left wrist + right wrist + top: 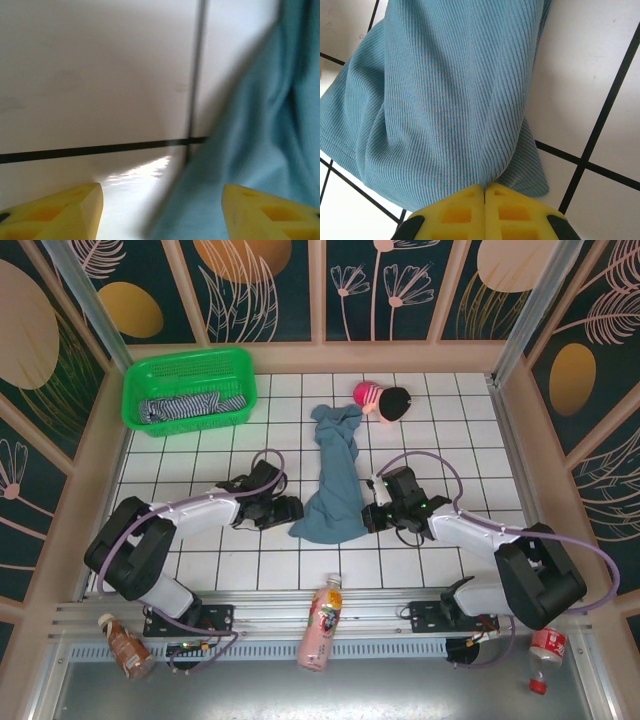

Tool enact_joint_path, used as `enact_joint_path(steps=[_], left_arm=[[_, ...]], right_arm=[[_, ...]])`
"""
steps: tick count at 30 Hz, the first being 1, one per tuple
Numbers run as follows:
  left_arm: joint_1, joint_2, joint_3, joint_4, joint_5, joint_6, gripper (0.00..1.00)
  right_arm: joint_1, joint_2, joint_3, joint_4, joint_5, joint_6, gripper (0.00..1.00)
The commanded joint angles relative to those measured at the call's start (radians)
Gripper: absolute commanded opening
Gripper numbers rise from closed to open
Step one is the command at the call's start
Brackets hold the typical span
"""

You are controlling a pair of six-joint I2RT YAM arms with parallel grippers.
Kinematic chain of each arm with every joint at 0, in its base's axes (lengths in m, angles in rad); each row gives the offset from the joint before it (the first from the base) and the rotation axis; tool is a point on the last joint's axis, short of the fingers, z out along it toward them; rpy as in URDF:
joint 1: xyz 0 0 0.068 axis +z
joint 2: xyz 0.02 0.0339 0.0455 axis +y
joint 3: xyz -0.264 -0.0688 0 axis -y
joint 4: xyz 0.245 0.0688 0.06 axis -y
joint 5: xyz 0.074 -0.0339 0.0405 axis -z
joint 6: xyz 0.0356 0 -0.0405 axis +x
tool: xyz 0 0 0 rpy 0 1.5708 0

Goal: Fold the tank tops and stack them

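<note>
Pinching the blue-grey tank top (445,90) (ribbed): right pincer (484,191).

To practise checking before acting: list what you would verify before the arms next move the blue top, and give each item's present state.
1. Right gripper shut on the hem of the blue top: ok.
2. Left gripper holding the opposite edge: not ok, jaws open beside the cloth.
3. Blue top spread flat: not ok, bunched into a long strip.
4. Striped top taken out for folding: not ok, it lies in the green basket.
5. Toy apart from the blue top: cannot tell, it lies by the far end.
</note>
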Motion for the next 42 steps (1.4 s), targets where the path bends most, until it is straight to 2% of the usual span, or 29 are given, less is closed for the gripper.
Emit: enact_joint_path(steps=[1, 3, 7, 8, 11, 14, 15, 18, 22, 25, 27, 29, 30, 33, 36, 38, 42], left_arm=[[-0.040, 0.024, -0.053, 0.109, 0.089, -0.098, 0.60], [-0.048, 0.027, -0.064, 0.119, 0.096, -0.109, 0.57], [-0.082, 0.039, -0.048, 0.083, 0.097, -0.104, 0.55], [-0.088, 0.039, -0.048, 0.073, 0.094, -0.103, 0.52], [-0.100, 0.031, -0.053, 0.063, 0.084, -0.106, 0.32], [-0.106, -0.007, -0.001, 0.015, 0.064, -0.089, 0.04], [-0.105, -0.024, 0.033, -0.036, 0.032, -0.067, 0.00], [-0.097, -0.036, 0.151, -0.206, -0.079, 0.007, 0.00], [-0.058, -0.010, 0.325, -0.454, -0.245, 0.115, 0.00], [-0.008, -0.027, 0.395, -0.566, -0.350, 0.150, 0.00], [0.022, -0.050, 0.395, -0.570, -0.360, 0.164, 0.00], [0.041, -0.059, 0.379, -0.566, -0.358, 0.174, 0.00], [0.047, -0.061, 0.372, -0.570, -0.362, 0.178, 0.00], [0.062, -0.071, 0.341, -0.572, -0.403, 0.176, 0.00], [0.079, -0.081, 0.314, -0.577, -0.457, 0.162, 0.00], [0.088, -0.085, 0.297, -0.562, -0.455, 0.160, 0.00], [0.090, -0.080, 0.271, -0.549, -0.460, 0.162, 0.00]], right_arm=[[-0.009, 0.005, -0.001, -0.004, -0.014, 0.015, 0.00], [-0.011, 0.004, -0.003, -0.004, -0.012, 0.014, 0.00], [-0.015, 0.008, 0.000, -0.004, -0.014, 0.009, 0.00], [-0.015, 0.006, 0.000, -0.005, -0.013, 0.009, 0.00], [-0.016, 0.003, -0.001, 0.000, -0.012, 0.012, 0.00], [-0.016, -0.007, -0.001, -0.001, -0.012, 0.011, 0.00], [-0.016, -0.017, -0.002, 0.006, -0.017, 0.012, 0.00], [-0.008, -0.040, -0.001, 0.035, -0.051, -0.004, 0.00], [0.055, -0.033, 0.023, 0.079, -0.120, -0.050, 0.00], [0.117, 0.008, 0.043, 0.143, -0.153, -0.082, 0.00], [0.163, 0.053, 0.075, 0.186, -0.175, -0.117, 0.05], [0.195, 0.088, 0.110, 0.229, -0.201, -0.138, 0.20], [0.197, 0.090, 0.117, 0.255, -0.213, -0.131, 0.29], [0.168, 0.044, 0.087, 0.299, -0.219, -0.087, 0.40], [0.162, 0.019, 0.076, 0.157, -0.161, -0.151, 0.43], [0.166, 0.040, 0.069, 0.090, -0.120, -0.188, 0.44], [0.193, 0.149, 0.124, 0.094, -0.082, -0.181, 0.44]])
